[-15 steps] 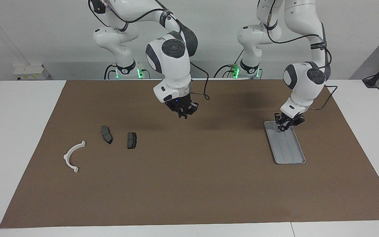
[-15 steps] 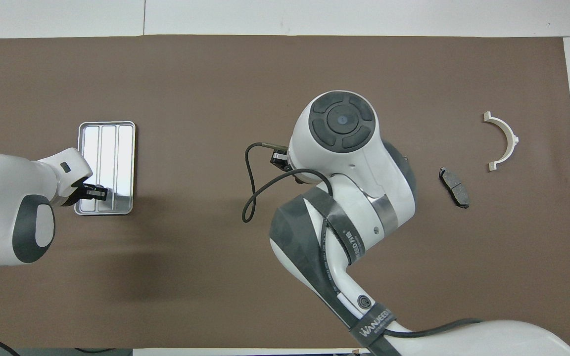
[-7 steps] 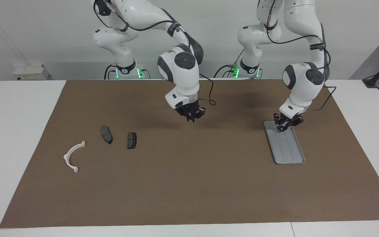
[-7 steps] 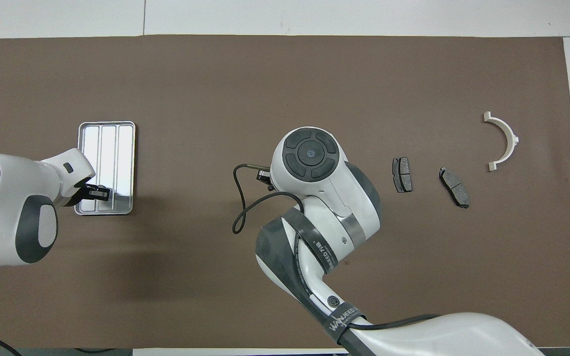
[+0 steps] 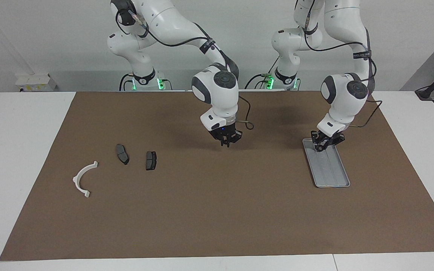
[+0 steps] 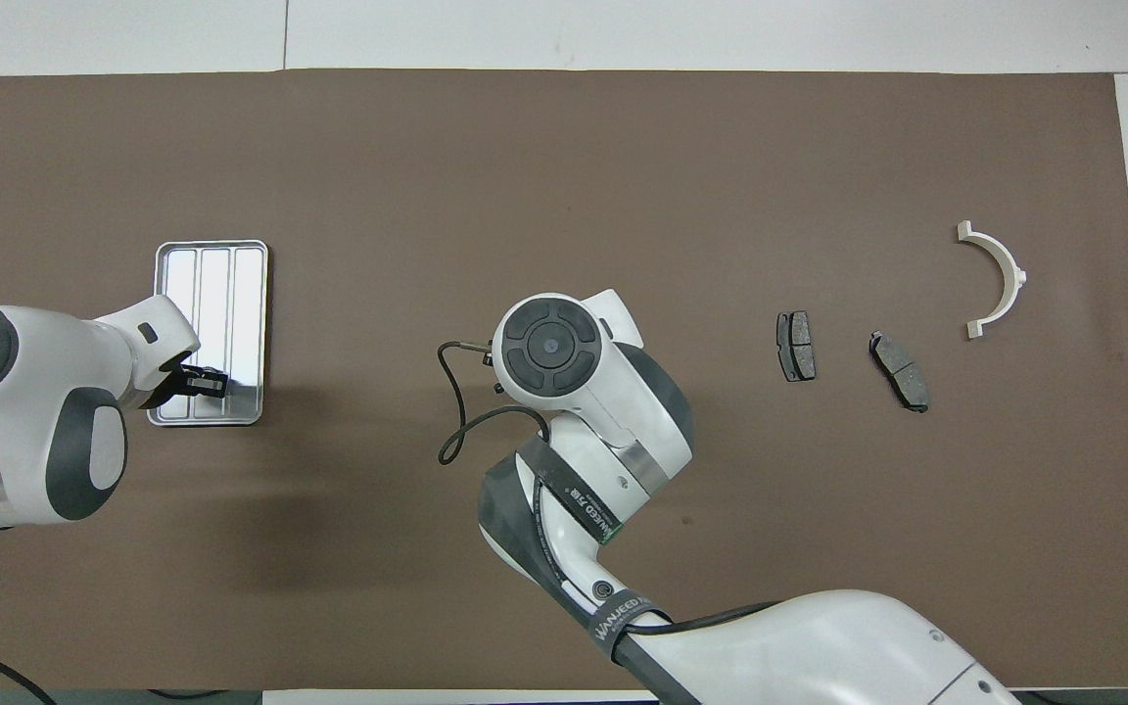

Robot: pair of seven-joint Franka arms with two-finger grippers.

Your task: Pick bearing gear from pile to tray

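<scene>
Our right gripper, partly open, has swung mid-mat off the brake pads, apparently tray-bound; left gripper, grip unclear, hovers over the tray.

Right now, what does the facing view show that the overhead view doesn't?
Only the facing view shows the right gripper's fingers, up over bare mat mid-table, and both arm bases. Only the overhead view shows the three-strip floor of the tray square-on. Both show the left gripper at the tray's robot-side end, two brake pads, and the white half-ring bracket.
</scene>
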